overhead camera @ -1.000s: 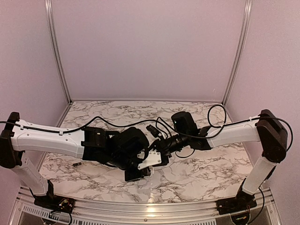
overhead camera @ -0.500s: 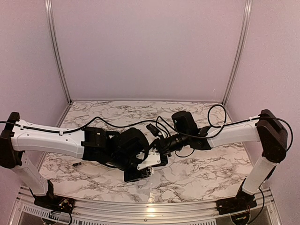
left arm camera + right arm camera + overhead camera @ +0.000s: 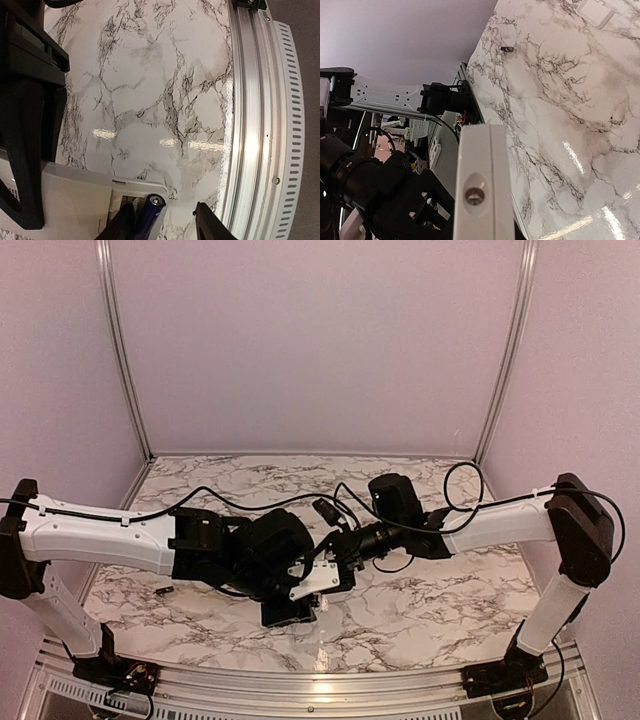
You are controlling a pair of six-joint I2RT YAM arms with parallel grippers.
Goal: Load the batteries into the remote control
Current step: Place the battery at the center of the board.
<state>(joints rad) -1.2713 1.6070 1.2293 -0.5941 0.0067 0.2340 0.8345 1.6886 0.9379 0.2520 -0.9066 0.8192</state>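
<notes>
The remote control (image 3: 318, 580) is held above the marble table, back side facing the left wrist camera, with my right gripper (image 3: 342, 562) shut on it. The right wrist view shows its white end face (image 3: 485, 185) close up. One of the batteries (image 3: 150, 212), dark blue, lies in the open compartment at the remote's corner (image 3: 85, 195). My left gripper (image 3: 165, 226) stands open around that corner. One of its fingers (image 3: 121, 224) is beside the battery and the other is well clear to the right. A second small dark cylinder (image 3: 506, 49) lies on the table far to the left (image 3: 162, 590).
The aluminium rail (image 3: 260, 115) of the table's near edge runs just right of the left gripper. A small flat white piece (image 3: 594, 12) lies on the marble. Both arms meet over the table's middle front, and black cables (image 3: 300, 502) hang between them.
The left jaws have spread apart, leaving the battery in the remote's compartment. The left gripper has drifted slightly to the left. The right gripper still holds the remote in about the same place.
</notes>
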